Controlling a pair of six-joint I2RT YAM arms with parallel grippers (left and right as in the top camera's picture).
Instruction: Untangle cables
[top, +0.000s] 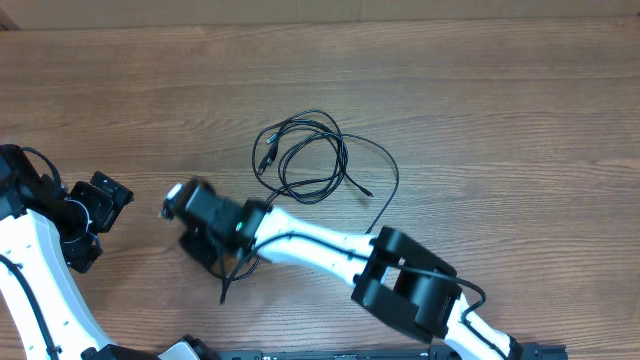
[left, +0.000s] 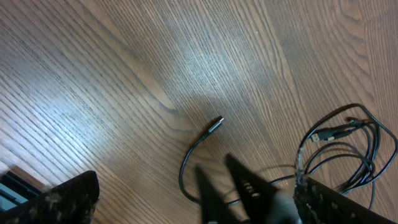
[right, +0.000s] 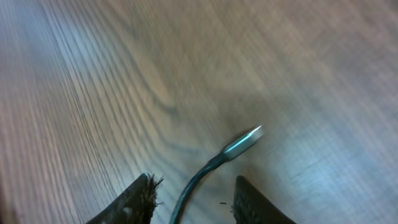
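The cables (top: 312, 160) lie in loose black loops on the wooden table, and they also show at the right of the left wrist view as the tangle (left: 348, 146). One cord runs out of it to a silvery plug (right: 244, 142) that rests flat on the wood. My right gripper (right: 193, 186) stands open astride this cord, and neither finger touches it. From above, the right gripper (top: 205, 245) is left of the loops, with a thin cord end (top: 228, 288) below it. My left gripper (top: 100, 222) waits wide open at the far left, holding nothing. It looks at the plug (left: 214, 126) and the right gripper (left: 227, 186).
The right arm (top: 330, 248) stretches across the near side of the table from its base (top: 410, 290) at the bottom right. The left arm (top: 35, 270) stands along the left edge. Bare wood surrounds the loops.
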